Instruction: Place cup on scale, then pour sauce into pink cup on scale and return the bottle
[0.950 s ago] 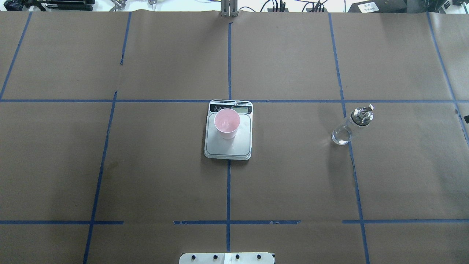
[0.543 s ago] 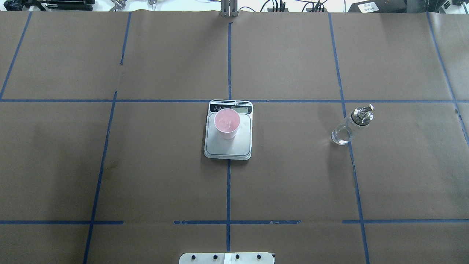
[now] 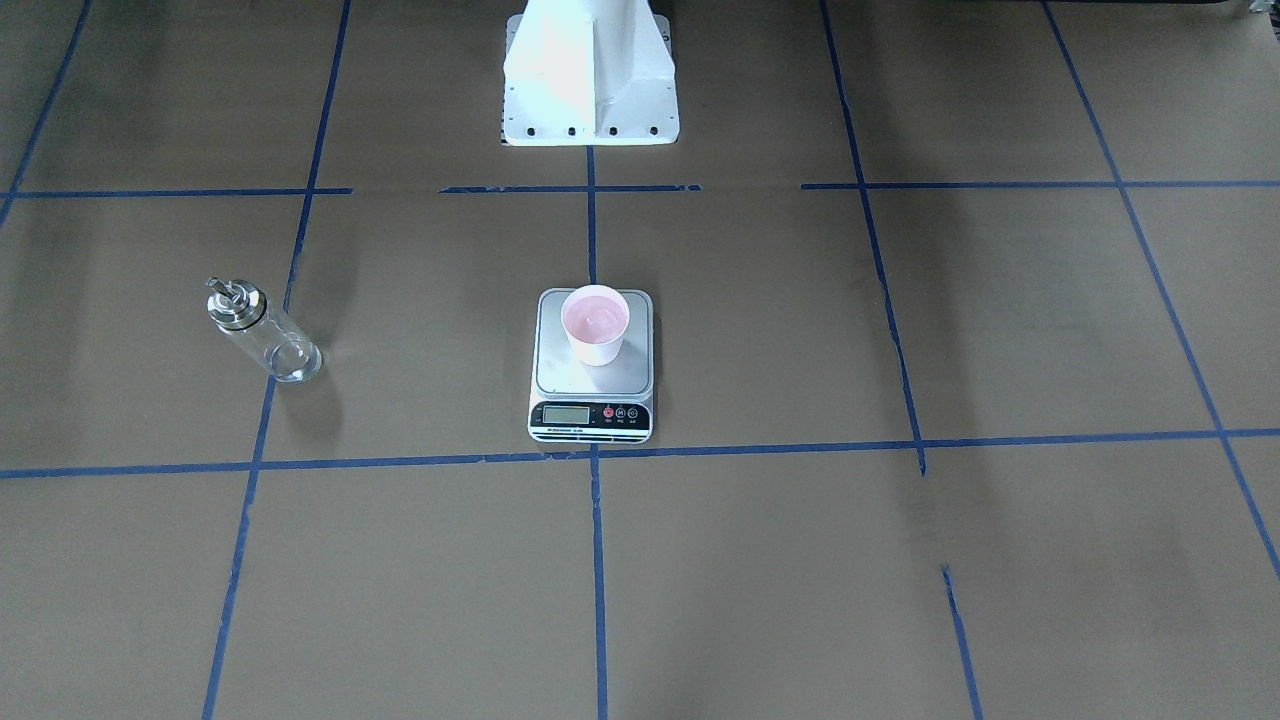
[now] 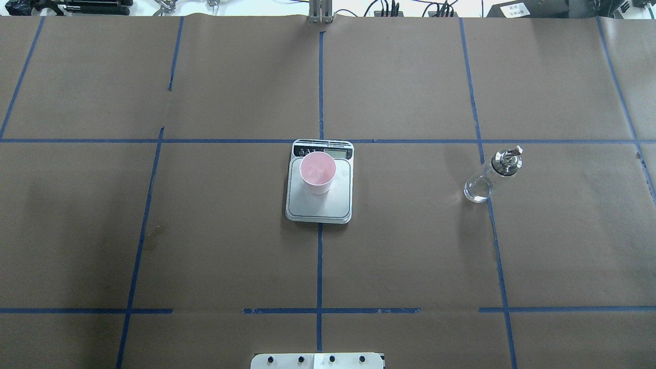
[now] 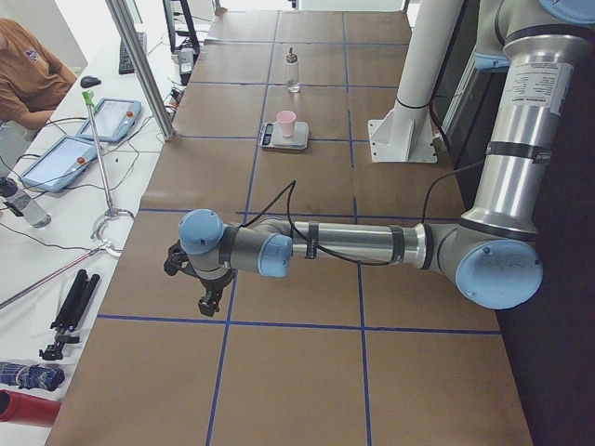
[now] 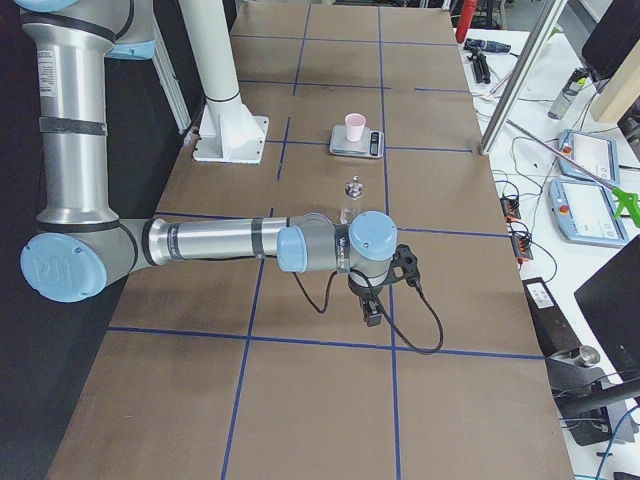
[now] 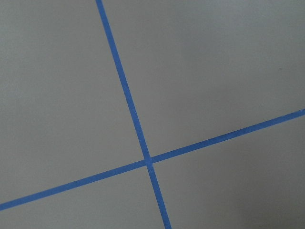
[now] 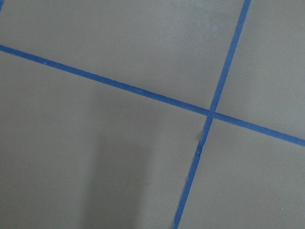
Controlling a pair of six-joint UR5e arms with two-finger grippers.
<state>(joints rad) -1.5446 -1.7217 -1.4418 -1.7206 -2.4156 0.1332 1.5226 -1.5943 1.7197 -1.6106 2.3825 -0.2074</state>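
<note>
The pink cup point(image 4: 318, 171) stands upright on the scale point(image 4: 320, 205) at the table's middle, near the display end; both also show in the front view, cup point(image 3: 595, 325) on scale point(image 3: 560, 375). The clear glass bottle point(image 4: 489, 174) with a metal cap stands on the table to the right, apart from the scale, and shows in the front view point(image 3: 262, 330). The sauce is too faint to make out. My left gripper point(image 5: 200, 283) hangs over the table's left end; my right gripper point(image 6: 375, 300) hangs over the right end. I cannot tell whether either is open or shut. Both wrist views show only paper and tape.
Brown paper with blue tape lines covers the table. The white robot pedestal point(image 3: 590, 70) stands at the near edge. Beyond the far edge are metal posts point(image 5: 139, 65), tablets point(image 5: 112, 116) and a seated person point(image 5: 28, 74).
A small dark shape at the overhead view's right edge has left the frame. The cup, scale and bottle have not moved.
</note>
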